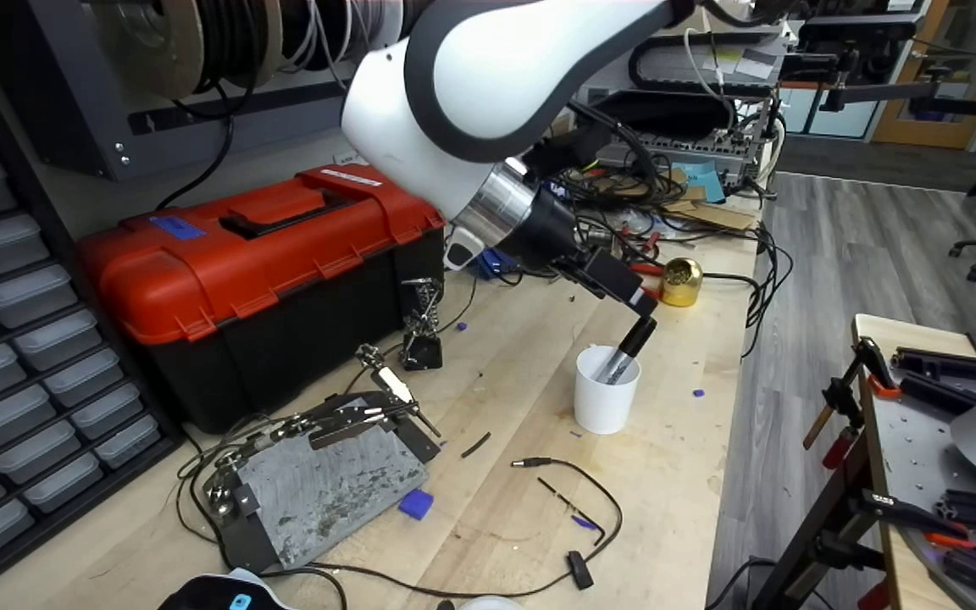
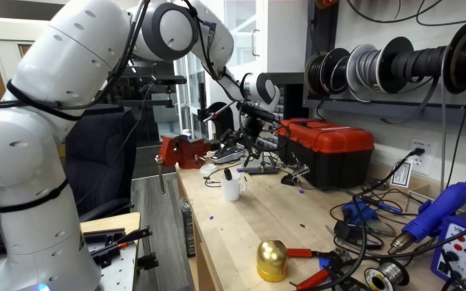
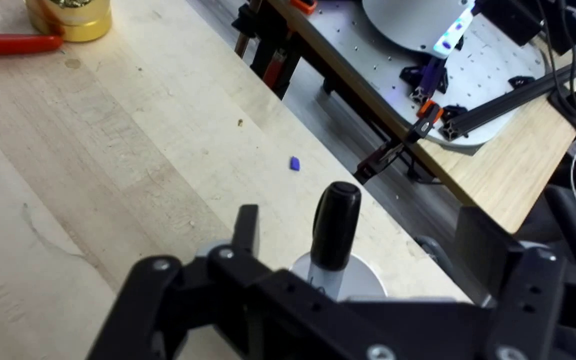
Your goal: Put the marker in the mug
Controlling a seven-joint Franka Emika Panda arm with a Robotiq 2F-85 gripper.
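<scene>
The white mug (image 1: 601, 407) stands upright on the wooden table; it also shows in an exterior view (image 2: 230, 190) with its handle, and its rim shows in the wrist view (image 3: 363, 280). The marker (image 1: 638, 337) stands tilted in the mug, its black cap end above the rim; it also shows in an exterior view (image 2: 227, 174) and in the wrist view (image 3: 337, 225). Its lower end is hidden in the mug. My gripper (image 3: 367, 240) is open, fingers wide apart on both sides of the marker in the wrist view. In an exterior view the gripper (image 1: 642, 303) is just above the cap.
A red toolbox (image 1: 268, 254) stands by the wall. A gold tin (image 1: 681, 284) and red-handled pliers (image 2: 299, 253) lie beyond the mug. A helping-hands stand (image 1: 335, 483) and a black cable (image 1: 454, 589) lie nearby. The table edge (image 3: 318, 145) is close to the mug.
</scene>
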